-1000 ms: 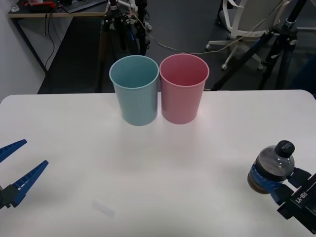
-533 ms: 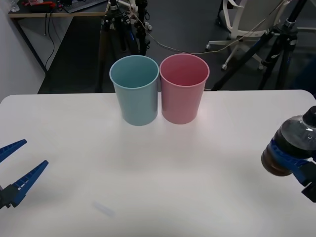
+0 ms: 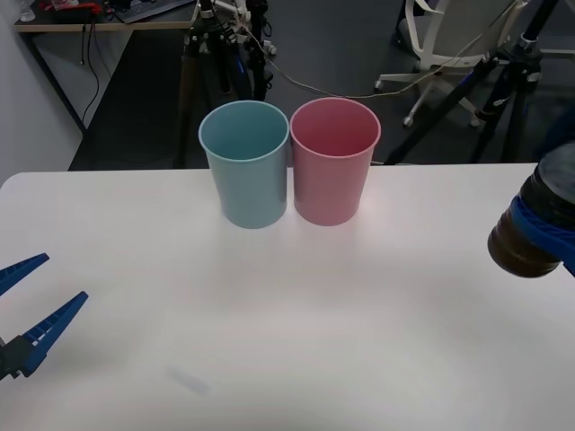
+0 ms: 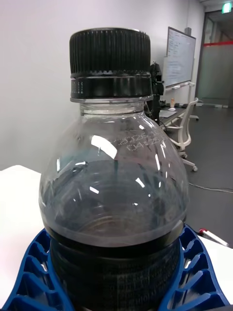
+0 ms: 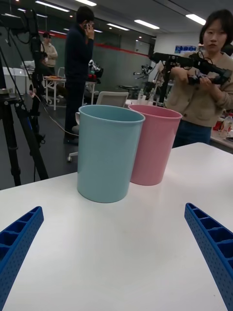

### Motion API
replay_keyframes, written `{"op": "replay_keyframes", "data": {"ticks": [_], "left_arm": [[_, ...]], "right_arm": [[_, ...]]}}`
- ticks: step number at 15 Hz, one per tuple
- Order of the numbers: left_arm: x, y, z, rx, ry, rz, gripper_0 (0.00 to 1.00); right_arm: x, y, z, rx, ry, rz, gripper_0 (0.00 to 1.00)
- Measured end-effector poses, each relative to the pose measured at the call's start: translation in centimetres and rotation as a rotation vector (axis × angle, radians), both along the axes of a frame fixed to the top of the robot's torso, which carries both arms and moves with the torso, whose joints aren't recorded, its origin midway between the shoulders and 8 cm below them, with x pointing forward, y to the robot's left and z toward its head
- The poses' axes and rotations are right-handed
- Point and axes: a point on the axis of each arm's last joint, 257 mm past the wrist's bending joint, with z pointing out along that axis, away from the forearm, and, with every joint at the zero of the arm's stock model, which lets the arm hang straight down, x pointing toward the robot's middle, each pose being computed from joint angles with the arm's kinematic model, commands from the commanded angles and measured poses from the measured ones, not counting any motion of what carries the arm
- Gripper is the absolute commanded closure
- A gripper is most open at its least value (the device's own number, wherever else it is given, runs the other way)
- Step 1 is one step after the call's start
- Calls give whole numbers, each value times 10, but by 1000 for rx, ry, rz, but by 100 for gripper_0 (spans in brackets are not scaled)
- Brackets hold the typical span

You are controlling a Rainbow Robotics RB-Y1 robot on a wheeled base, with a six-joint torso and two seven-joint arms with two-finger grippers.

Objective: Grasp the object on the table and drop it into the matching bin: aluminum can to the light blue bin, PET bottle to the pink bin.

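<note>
PET bottle (image 3: 537,232) is already lifted off the desk (image 3: 287,323) and hangs in the air at the far right edge of the front view, well apart from both bins. The right gripper (image 4: 116,286) has its blue ribbed fingers (image 4: 29,277) clenched around the lower body of the bottle; in the right wrist view they hug it from both sides, and the dark cap stands upright above them. So the grasping step looks finished. What is left, as I judge it, is to carry the bottle over to the pink bin (image 3: 334,162) and release it there, because a PET bottle belongs to pink and not to the light blue bin (image 3: 245,163). The two bins stand side by side at the back of the desk, touching or almost touching, with the light blue one on the robot's left. This closeness means the drop must be well centred over the pink opening.

The left gripper (image 3: 25,310) waits in the air at the left edge of the desk with its fingers spread wide and nothing between them; its wrist view looks at both bins from the side.

Compared with one second ago, the bottle has risen and moved further to the right: then it was low near the desk surface, now it is higher and partly cut by the edge of the front view. The bins and the left gripper have not moved.
</note>
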Motion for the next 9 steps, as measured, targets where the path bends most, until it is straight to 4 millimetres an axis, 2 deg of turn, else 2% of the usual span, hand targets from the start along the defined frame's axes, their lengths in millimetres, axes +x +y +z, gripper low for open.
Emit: {"op": "replay_keyframes", "data": {"ticks": [5, 9], "left_arm": [[0, 0, 0, 0, 0, 0, 0], [0, 0, 0, 0, 0, 0, 0]], "right_arm": [[17, 17, 32, 18, 14, 61, 100], [25, 21, 42, 23, 17, 81, 100]]}}
